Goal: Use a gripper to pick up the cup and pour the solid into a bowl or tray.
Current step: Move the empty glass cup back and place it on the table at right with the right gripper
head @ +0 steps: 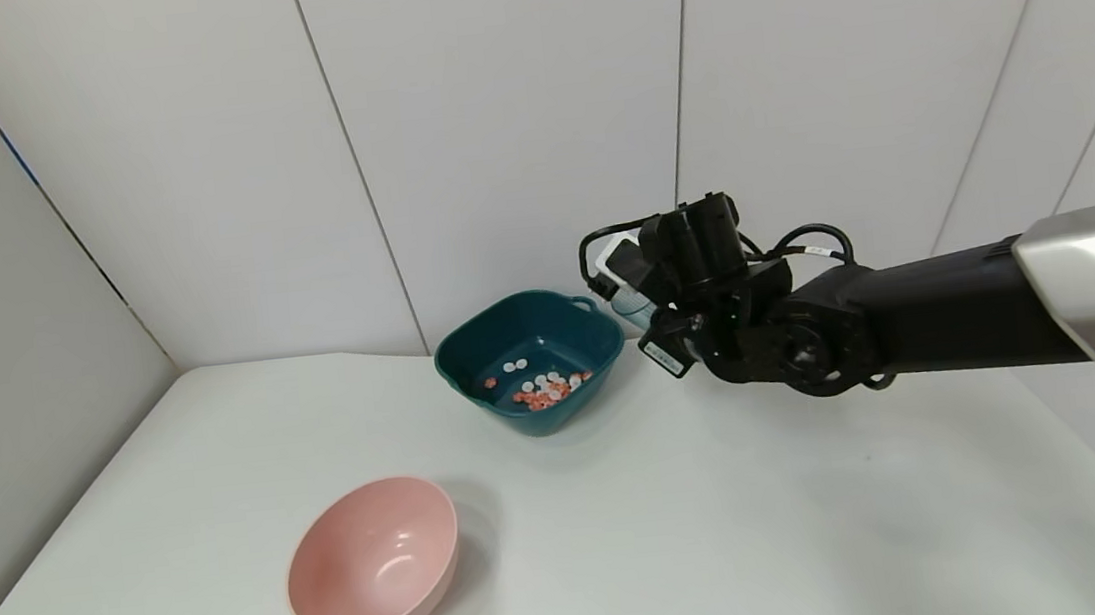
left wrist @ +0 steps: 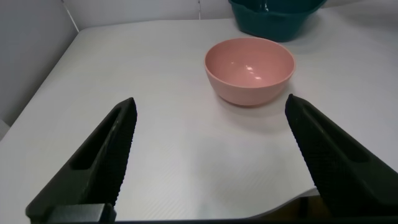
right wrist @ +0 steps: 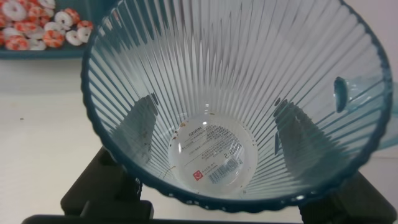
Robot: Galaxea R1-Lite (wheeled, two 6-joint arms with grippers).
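Observation:
My right gripper point(head: 643, 303) is shut on the clear light-blue ribbed cup point(head: 630, 308), holding it just right of the dark teal squarish bowl point(head: 474, 380). In the right wrist view the cup point(right wrist: 236, 93) fills the picture and is empty, with my fingers point(right wrist: 142, 121) showing through its walls on both sides. The white and orange-pink solid pieces point(head: 543, 390) lie in the teal bowl; they also show in the right wrist view point(right wrist: 37, 28). My left gripper point(left wrist: 210, 149) is open and empty above the table's near edge.
A round pink bowl point(head: 373, 555) stands empty at the front left of the white table point(head: 730, 531); it also shows in the left wrist view point(left wrist: 249, 70). White wall panels close the back and left side.

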